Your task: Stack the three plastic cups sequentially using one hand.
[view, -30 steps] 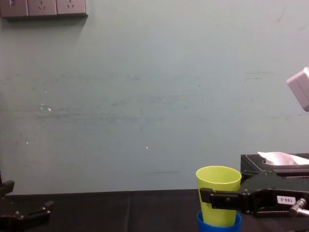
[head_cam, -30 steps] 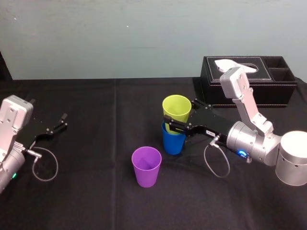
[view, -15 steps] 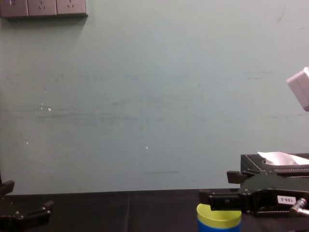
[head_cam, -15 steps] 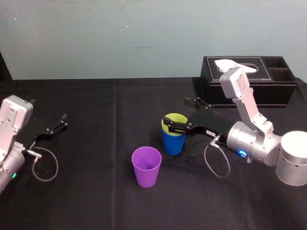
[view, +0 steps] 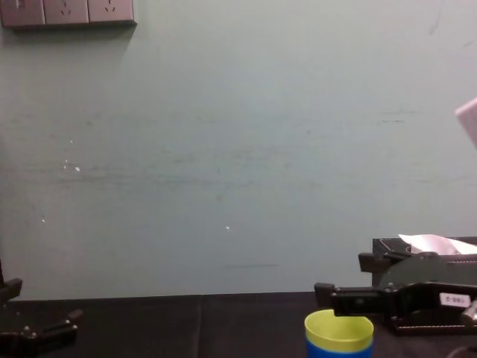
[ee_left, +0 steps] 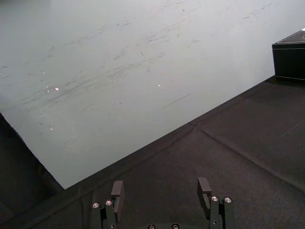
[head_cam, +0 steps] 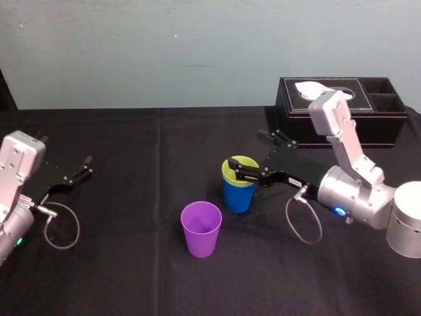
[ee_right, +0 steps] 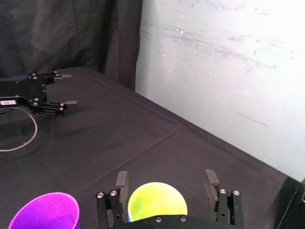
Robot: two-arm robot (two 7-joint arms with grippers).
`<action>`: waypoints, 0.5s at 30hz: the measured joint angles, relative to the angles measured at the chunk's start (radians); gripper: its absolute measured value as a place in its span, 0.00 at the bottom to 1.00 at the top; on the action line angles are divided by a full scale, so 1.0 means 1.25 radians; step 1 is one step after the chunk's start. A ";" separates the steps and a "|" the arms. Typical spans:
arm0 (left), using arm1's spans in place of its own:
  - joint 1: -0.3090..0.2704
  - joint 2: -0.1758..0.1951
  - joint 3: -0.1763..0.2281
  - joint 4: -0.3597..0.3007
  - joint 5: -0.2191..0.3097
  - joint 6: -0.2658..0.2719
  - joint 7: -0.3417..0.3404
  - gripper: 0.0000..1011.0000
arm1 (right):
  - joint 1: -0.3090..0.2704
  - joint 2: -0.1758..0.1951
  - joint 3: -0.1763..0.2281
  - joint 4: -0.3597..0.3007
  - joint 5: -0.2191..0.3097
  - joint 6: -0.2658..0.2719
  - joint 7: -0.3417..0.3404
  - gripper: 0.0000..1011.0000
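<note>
The yellow-green cup (head_cam: pixel 241 164) sits nested inside the blue cup (head_cam: pixel 237 195), with only its rim and a short band showing above the blue rim; the pair stands upright near the middle of the black-covered desk (head_cam: pixel 131 217). The purple cup (head_cam: pixel 200 228) stands upright on its own, nearer the robot and a little to the left of the stack, close to it but not touching. The right claw (head_cam: pixel 246 149) reaches in from the right at the height of the stacked rims, its fingers spread wide. In the right wrist view the two fingers (ee_right: pixel 121 180) stand to either side of the yellow-green cup (ee_right: pixel 157 201) with a gap on each side, and part of the purple cup's (ee_right: pixel 45 211) mouth shows at the corner. From the chest view the right claw (view: pixel 343 278) hangs just above the yellow-green rim (view: pixel 339 329). A black tissue box (head_cam: pixel 342 115) stands at the back right of the desk, behind the right arm. The left claw (head_cam: pixel 85 166) is parked at the far left, well apart from the cups, low over the desk, its fingers (ee_left: pixel 117 189) spread and holding nothing.
</note>
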 joint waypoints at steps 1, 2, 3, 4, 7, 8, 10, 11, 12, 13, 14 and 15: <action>0.000 0.000 0.000 0.000 0.000 0.000 0.000 1.00 | 0.000 0.000 0.000 0.000 0.000 0.000 0.000 0.99; 0.000 0.000 0.000 0.000 0.000 0.000 0.000 1.00 | -0.008 0.008 0.004 -0.016 -0.001 0.000 0.000 0.99; 0.000 0.000 0.000 0.000 0.000 0.000 0.000 1.00 | -0.012 0.013 0.006 -0.026 -0.002 0.000 0.001 0.99; 0.000 0.000 0.000 0.000 0.000 0.000 0.000 1.00 | -0.016 0.017 0.007 -0.033 -0.003 0.001 0.001 0.99; 0.000 0.000 0.000 0.000 0.000 0.000 0.000 1.00 | -0.029 0.035 0.011 -0.061 -0.004 0.004 0.010 0.99; 0.000 0.000 0.000 0.000 0.000 0.000 0.000 1.00 | -0.035 0.047 0.013 -0.074 0.001 0.006 0.024 0.99; 0.000 0.000 0.000 0.000 0.000 0.000 0.000 1.00 | -0.038 0.060 0.012 -0.085 0.006 0.007 0.041 0.99; 0.000 0.000 0.000 0.000 0.000 0.000 0.000 1.00 | -0.040 0.067 0.012 -0.090 0.009 0.007 0.050 0.99; 0.000 0.000 0.000 0.000 0.000 0.000 0.000 1.00 | -0.041 0.079 0.010 -0.096 0.016 0.007 0.070 0.99; 0.000 0.000 0.000 0.000 0.000 0.000 0.000 1.00 | -0.042 0.088 0.007 -0.098 0.022 0.007 0.084 0.99; 0.000 0.000 0.000 0.000 0.000 0.000 0.000 1.00 | -0.041 0.095 0.005 -0.100 0.027 0.007 0.098 0.99; 0.000 0.000 0.000 0.000 0.000 0.000 0.000 1.00 | -0.040 0.109 -0.001 -0.100 0.035 0.005 0.121 0.99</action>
